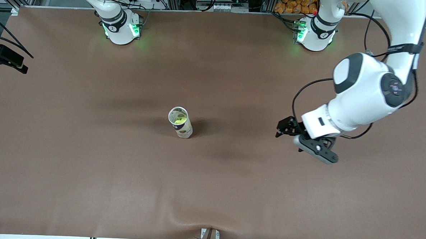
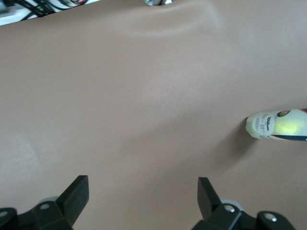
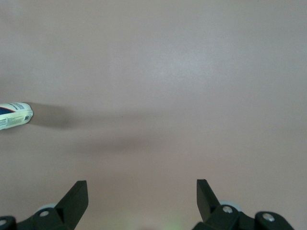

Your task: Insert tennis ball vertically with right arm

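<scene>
Partly cropped can [image 3: 14, 115], ball [image 1: 179, 121] inside

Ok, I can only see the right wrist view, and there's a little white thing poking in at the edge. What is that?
Observer: That's the bottom end of a tall can. It stands upright near the middle of the table.
Operator: Is the ball in it already?
Observer: Yes, a yellow tennis ball sits inside. The front view shows it through the can's open top.
Operator: And where's the other arm?
Observer: The left tool hangs open over the table, toward the left arm's end, holding nothing.
</scene>
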Motion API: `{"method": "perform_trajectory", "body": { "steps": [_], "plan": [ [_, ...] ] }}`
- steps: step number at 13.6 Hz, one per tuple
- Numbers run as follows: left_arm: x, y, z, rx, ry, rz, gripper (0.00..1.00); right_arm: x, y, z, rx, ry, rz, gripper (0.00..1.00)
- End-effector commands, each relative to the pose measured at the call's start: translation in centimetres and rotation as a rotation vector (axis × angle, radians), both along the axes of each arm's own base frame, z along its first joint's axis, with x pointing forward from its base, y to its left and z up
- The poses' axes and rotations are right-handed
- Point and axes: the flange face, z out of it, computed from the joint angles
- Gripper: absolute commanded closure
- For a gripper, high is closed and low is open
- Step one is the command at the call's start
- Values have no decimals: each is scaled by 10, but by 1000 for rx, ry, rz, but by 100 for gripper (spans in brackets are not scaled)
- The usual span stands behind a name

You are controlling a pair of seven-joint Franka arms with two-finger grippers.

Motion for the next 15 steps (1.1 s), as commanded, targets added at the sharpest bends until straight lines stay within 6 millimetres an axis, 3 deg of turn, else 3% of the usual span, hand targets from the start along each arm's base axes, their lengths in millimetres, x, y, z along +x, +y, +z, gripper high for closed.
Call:
{"method": "perform_trajectory", "body": {
  "steps": [1,2,9,11,12,15],
  "plan": [
    [3,14,25,5,46,43,0,-3,0,3,-14,-2,4,0],
    [1,21,27,17,72,53,0,-3,0,3,-14,-2,4,0],
    [-19,88,90,71,96,118,0,-4,0,4,-11,-2,4,0],
    [-30,108,107,121,110,133,0,-4,0,4,-11,-2,4,0],
    [-40,126,130,133,91,166,0,-3,0,4,-9,-5,4,0],
    [-65,149,154,198,109,202,0,-3,0,4,-9,-4,6,0]
  ]
}}
